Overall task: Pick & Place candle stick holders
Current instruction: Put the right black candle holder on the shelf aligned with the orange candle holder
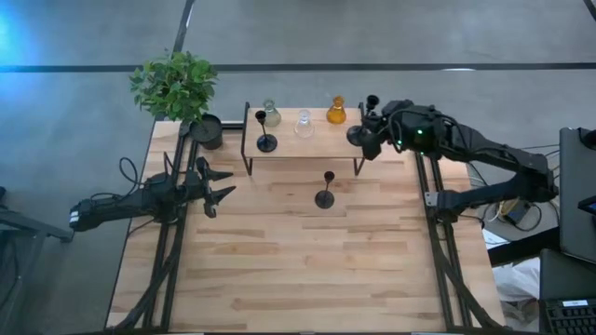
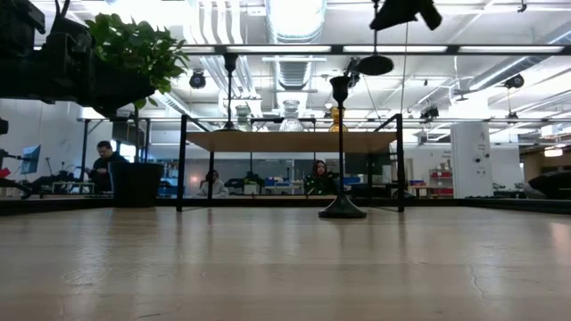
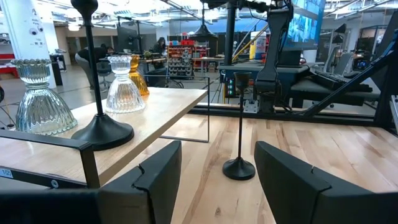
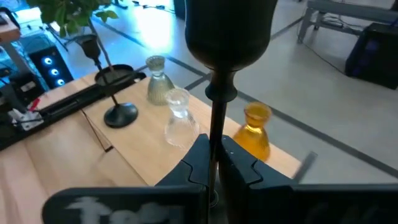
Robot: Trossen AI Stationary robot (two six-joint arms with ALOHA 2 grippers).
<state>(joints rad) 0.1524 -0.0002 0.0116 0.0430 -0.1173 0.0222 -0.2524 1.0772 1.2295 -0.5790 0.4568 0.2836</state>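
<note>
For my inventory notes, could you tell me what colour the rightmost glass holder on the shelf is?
Amber, clearest in the high view.

Three slim black candle stick holders: one on the raised shelf (image 1: 303,147) near its left end (image 1: 265,131), one standing on the table (image 1: 324,190), one clamped by its stem in the right gripper (image 1: 366,130) at the shelf's right end (image 1: 372,104). Three glass holders in a row on the shelf: olive-green (image 1: 271,113), clear (image 1: 304,122), amber (image 1: 336,112). One potted plant (image 1: 177,88). One shelf. Two arms; the left gripper (image 1: 216,184) sits spread apart
</note>
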